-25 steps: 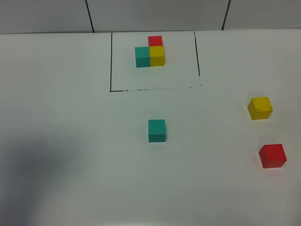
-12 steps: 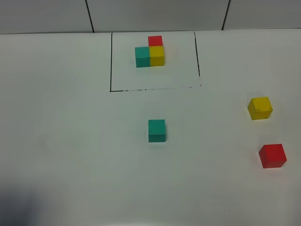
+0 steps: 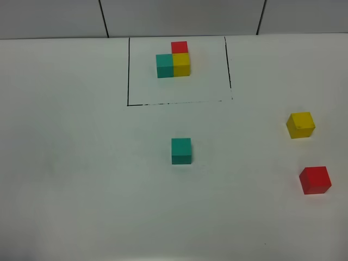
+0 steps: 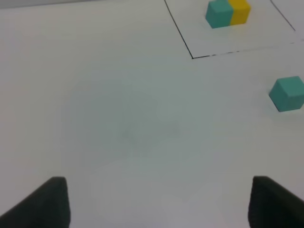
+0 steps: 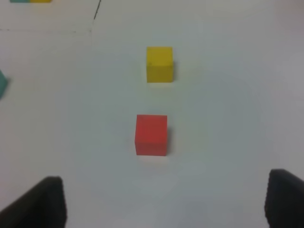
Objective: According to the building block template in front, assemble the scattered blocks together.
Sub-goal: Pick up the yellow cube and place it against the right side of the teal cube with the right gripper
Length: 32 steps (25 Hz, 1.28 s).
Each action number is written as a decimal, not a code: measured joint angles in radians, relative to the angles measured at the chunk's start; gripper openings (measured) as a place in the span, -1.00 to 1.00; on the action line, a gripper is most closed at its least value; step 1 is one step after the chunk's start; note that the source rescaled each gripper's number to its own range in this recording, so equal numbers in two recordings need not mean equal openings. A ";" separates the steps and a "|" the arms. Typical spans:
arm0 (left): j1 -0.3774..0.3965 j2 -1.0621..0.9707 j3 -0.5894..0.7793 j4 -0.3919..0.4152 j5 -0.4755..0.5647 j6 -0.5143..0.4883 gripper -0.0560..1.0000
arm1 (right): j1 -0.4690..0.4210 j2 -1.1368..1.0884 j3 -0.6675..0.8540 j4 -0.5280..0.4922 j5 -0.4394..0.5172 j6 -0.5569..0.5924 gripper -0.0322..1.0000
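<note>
Since a second ago, the dark shadow on the near left of the table (image 3: 81, 163) has withdrawn out of the high view; all three loose cubes lie where they were. Only the wrist views show the grippers. The left gripper (image 4: 159, 202) has its jaws wide apart over bare table and holds nothing. The right gripper (image 5: 164, 199) is likewise spread and empty, with the red cube (image 5: 151, 134) lying a little ahead of it and clear of both jaws. In the high view the red cube sits nearest, at the right edge. The teal cube (image 3: 181, 150) stands farther back, near the middle, well apart from the others. The yellow cube (image 3: 300, 125) lies just beyond the red one on the right. Farthest back, the template (image 3: 174, 61) stands inside its black frame (image 3: 128, 70): teal touching yellow, red behind yellow. The left wrist view cuts the template's red cube off; the right wrist view shows only a sliver of the template.
</note>
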<state>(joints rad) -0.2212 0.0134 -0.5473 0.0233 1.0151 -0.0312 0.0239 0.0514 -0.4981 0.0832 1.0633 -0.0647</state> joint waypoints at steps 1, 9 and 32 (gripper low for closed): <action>0.000 -0.010 0.000 -0.007 0.006 0.004 0.63 | 0.000 0.000 0.000 0.000 0.000 0.000 0.46; 0.000 -0.018 0.041 -0.034 0.017 0.014 0.62 | 0.000 0.000 0.000 0.007 0.000 0.000 0.46; 0.138 -0.018 0.043 -0.031 0.020 0.014 0.61 | 0.000 0.000 0.000 0.008 0.000 0.000 0.46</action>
<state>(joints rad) -0.0829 -0.0047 -0.5044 -0.0078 1.0355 -0.0175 0.0239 0.0514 -0.4981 0.0908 1.0633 -0.0647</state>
